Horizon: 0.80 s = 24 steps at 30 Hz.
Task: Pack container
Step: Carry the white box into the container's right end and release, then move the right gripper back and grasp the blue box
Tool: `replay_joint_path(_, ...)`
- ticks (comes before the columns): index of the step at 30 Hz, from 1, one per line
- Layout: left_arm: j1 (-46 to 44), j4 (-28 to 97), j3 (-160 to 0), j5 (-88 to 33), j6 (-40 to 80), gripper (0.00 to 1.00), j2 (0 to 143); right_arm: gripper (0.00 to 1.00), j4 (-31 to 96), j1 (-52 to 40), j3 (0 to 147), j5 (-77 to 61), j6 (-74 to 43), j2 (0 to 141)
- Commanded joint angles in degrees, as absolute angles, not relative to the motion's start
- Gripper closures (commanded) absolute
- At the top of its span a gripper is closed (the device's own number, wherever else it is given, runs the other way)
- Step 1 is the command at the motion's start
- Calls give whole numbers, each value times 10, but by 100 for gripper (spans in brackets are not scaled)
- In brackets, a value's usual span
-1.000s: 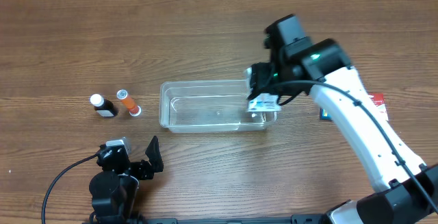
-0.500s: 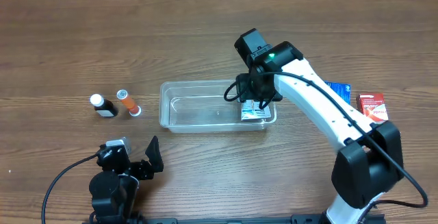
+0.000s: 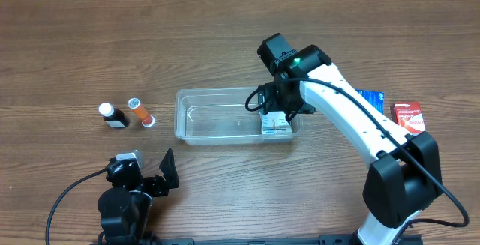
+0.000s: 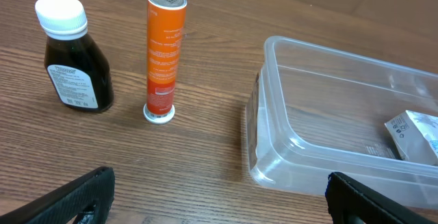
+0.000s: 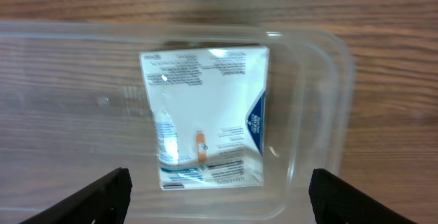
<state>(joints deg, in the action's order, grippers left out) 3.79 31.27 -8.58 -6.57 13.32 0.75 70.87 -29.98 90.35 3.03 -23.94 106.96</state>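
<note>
1. Since a second ago, the right gripper (image 3: pixel 276 115) has carried the white box (image 3: pixel 276 126) from over the rim of the container (image 3: pixel 221 121) down into its right end. Overhead, the box lies flat on the floor there. The container sits in the middle of the desk (image 3: pixel 150 35), with the dark bottle (image 3: pixel 112 115) and orange tube (image 3: pixel 140 112) to its left and the blue box (image 3: pixel 371 97) and red box (image 3: pixel 407 115) to its right, likely awaiting packing.
2. Left wrist: the left gripper (image 4: pixel 219 183) rests spread apart, holding nothing, facing the container's near corner, seemingly parked.
3. Right wrist: the fingers (image 5: pixel 102 203) stand wide apart either side of the box, touching nothing. The box appears released, close to the end wall, probably to leave room.
</note>
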Motion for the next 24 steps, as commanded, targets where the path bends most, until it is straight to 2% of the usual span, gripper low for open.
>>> replay_joint_path(1,42,310,-84,-58,126,0,3,11,738,-280,959,80,-241,990)
replay_joint_path(4,42,310,-84,-58,126,0,3,0,757,-236,969,129,-241,930)
replay_joint_path(7,42,310,-84,-58,126,0,3,0,761,-147,969,142,-203,900)
replay_joint_path(10,42,310,-84,-58,126,0,3,0,747,-41,943,35,-131,919)
replay_joint_path(14,42,310,-84,-58,126,0,3,0,734,36,900,29,-103,982)
replay_joint_path(17,42,310,-84,-58,126,0,3,0,735,65,896,29,-84,1046)
replay_joint_path(24,42,310,-84,-58,126,0,3,0,710,72,896,34,-59,1163)
